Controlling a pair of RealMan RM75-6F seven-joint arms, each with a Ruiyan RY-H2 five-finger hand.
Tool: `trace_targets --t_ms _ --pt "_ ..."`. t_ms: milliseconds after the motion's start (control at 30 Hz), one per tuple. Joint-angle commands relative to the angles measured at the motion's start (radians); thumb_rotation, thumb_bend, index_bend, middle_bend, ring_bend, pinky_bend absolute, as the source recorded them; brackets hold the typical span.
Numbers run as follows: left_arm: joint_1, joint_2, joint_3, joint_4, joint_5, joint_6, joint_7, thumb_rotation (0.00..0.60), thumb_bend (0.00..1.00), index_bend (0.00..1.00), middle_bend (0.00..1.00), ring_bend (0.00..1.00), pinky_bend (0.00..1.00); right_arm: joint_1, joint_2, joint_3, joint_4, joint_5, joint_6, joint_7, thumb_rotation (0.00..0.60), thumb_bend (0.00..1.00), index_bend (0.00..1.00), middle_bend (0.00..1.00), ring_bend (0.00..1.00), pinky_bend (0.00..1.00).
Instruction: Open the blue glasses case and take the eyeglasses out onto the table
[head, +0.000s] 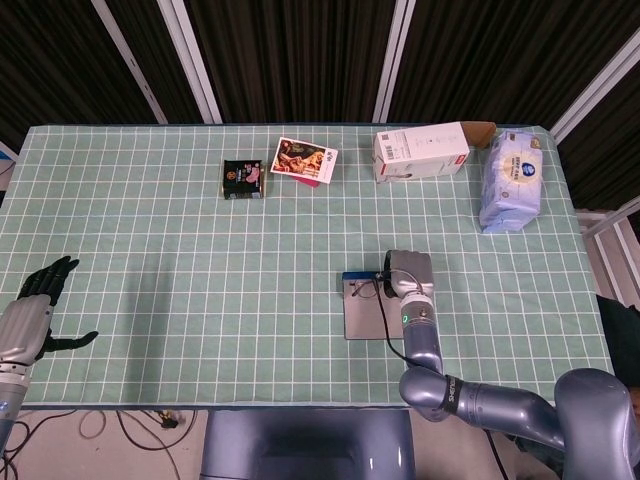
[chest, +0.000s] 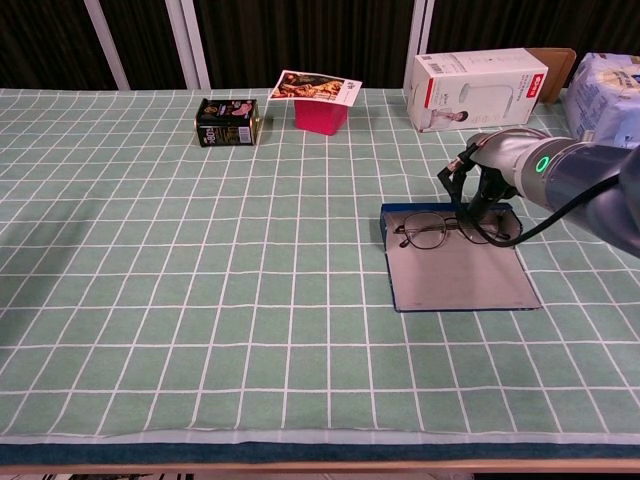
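Eyeglasses (chest: 428, 230) lie in the open case (chest: 455, 272), seemingly touching right fingers (chest: 468, 196).

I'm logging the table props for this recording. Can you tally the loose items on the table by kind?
Glasses case, open: 1
Eyeglasses: 1
Dark tin: 1
Pink box with picture card on top: 1
White carton: 1
Wipes packet: 1
Total: 6

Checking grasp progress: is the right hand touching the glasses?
Cannot tell. In the chest view the right hand's dark fingers reach down to the glasses in the open case, but neither view plainly shows contact or a gap.
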Motion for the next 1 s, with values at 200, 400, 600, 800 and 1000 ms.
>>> trace_targets --t_ms 200,400,600,800,1000 --pt "0.000 0.001 0.000 -0.001 -0.001 -0.001 -0.001 0.600 0.00 0.00 0.00 0.00 0.00 0.000 -0.003 -0.001 0.000 -0.001 0.001 0.002 0.600 0.47 0.49 1.00 1.00 1.00" --pt "0.000 0.001 0.000 -0.002 -0.003 -0.002 0.000 0.600 0.00 0.00 0.00 0.00 0.00 0.002 -0.002 0.002 -0.003 -0.001 0.002 0.003 0.600 0.50 0.50 1.00 1.00 1.00" --pt "0.000 0.002 0.000 -0.002 -0.003 -0.002 -0.001 0.600 0.00 0.00 0.00 0.00 0.00 0.002 -0.002 0.002 -0.004 -0.002 0.005 0.004 0.600 0.51 0.52 1.00 1.00 1.00" --pt "0.000 0.002 -0.001 -0.003 -0.004 -0.003 -0.002 0.600 0.00 0.00 0.00 0.00 0.00 -0.003 -0.002 0.005 -0.009 -0.038 0.009 0.033 0.600 0.51 0.53 1.00 1.00 1.00" --pt "0.001 0.002 -0.001 -0.003 -0.001 0.002 0.000 0.600 0.00 0.00 0.00 0.00 0.00 -0.021 -0.007 0.015 -0.014 -0.094 0.016 0.103 0.600 0.51 0.53 1.00 1.00 1.00"
